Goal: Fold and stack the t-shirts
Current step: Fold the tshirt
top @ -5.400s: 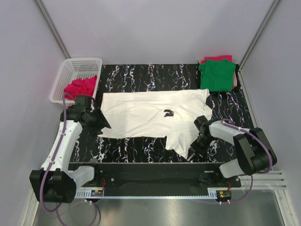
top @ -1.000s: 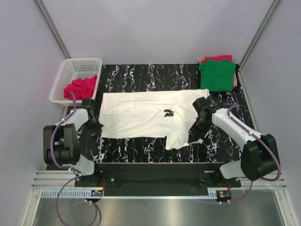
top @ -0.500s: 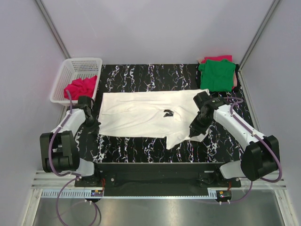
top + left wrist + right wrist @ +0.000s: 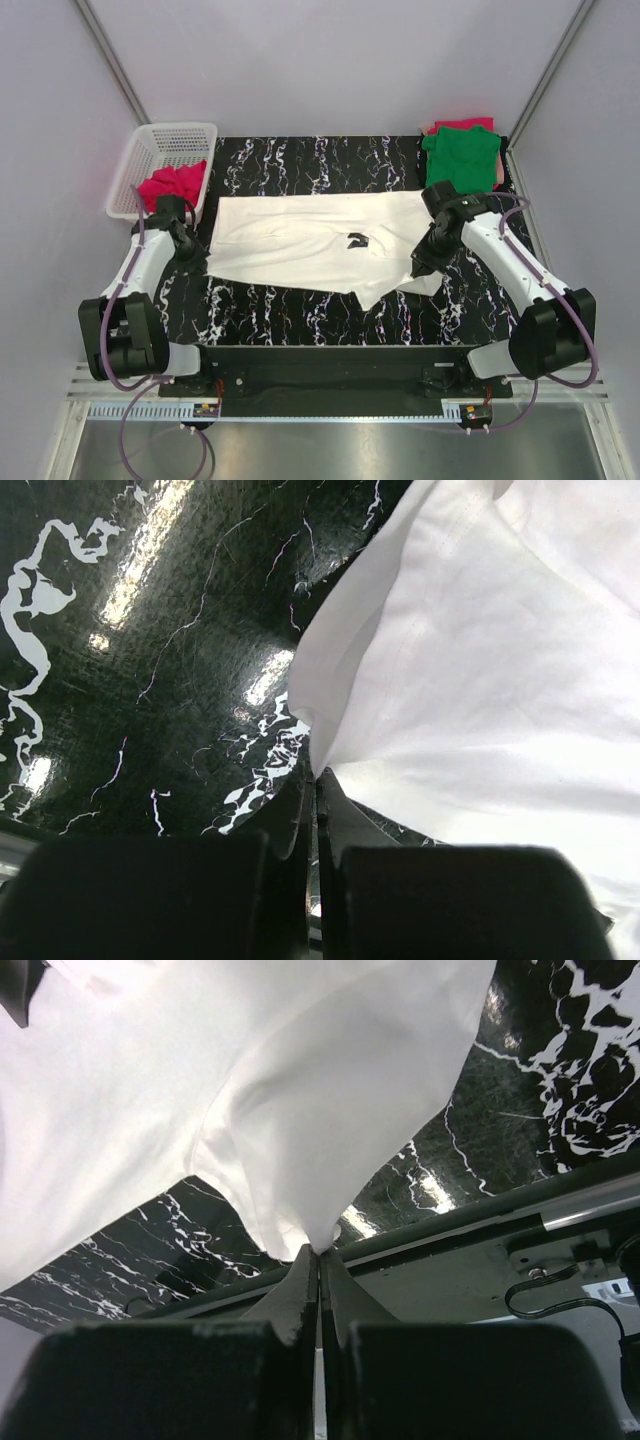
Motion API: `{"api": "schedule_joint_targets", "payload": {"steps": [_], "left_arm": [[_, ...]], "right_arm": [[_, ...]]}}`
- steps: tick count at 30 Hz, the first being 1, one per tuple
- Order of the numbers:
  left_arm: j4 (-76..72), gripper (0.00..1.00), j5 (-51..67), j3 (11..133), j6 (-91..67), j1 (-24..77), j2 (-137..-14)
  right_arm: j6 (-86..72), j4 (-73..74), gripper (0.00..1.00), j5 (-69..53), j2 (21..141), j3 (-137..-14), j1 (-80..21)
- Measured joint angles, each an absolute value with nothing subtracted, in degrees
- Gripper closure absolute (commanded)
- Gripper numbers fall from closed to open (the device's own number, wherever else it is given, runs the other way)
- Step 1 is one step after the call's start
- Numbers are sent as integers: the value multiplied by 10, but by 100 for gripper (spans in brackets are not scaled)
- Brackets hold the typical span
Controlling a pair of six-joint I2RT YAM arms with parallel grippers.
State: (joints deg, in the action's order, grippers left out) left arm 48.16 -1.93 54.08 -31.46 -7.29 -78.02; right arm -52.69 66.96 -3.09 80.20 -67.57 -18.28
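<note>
A white t-shirt (image 4: 300, 240) lies spread across the middle of the black marbled table (image 4: 330, 160). My left gripper (image 4: 196, 256) is shut on its near left corner (image 4: 310, 720), the cloth pinched at the fingertips. My right gripper (image 4: 418, 272) is shut on the shirt's near right part (image 4: 320, 1160), which hangs lifted off the table from the tips. A folded green t-shirt (image 4: 461, 158) rests on a pinkish-red one (image 4: 464, 125) at the far right corner. Another pinkish-red t-shirt (image 4: 172, 185) is bunched in the basket.
A white plastic basket (image 4: 160, 142) stands off the table's far left corner. The grey enclosure walls rise close on both sides. The table's near edge with its metal rail (image 4: 480, 1260) lies just below the right gripper.
Both grippers have carried the shirt's near edge away from the arm bases toward the far side. The right sleeve part has lifted and drawn in; the left corner has shifted farther back.
</note>
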Motion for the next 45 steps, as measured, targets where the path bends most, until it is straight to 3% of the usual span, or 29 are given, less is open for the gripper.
{"api": "schedule_joint_targets", "payload": {"steps": [12, 32, 45], "left_arm": [[498, 100, -16, 557, -299, -81, -777], [501, 100, 9, 590, -288, -89, -755], [501, 100, 9, 641, -290, -89, -807]], "right_arm": [[-463, 685, 100, -4, 835, -747, -109], [-412, 690, 100, -1, 857, -805, -83], [-367, 695, 100, -1, 945, -896, -70]]}}
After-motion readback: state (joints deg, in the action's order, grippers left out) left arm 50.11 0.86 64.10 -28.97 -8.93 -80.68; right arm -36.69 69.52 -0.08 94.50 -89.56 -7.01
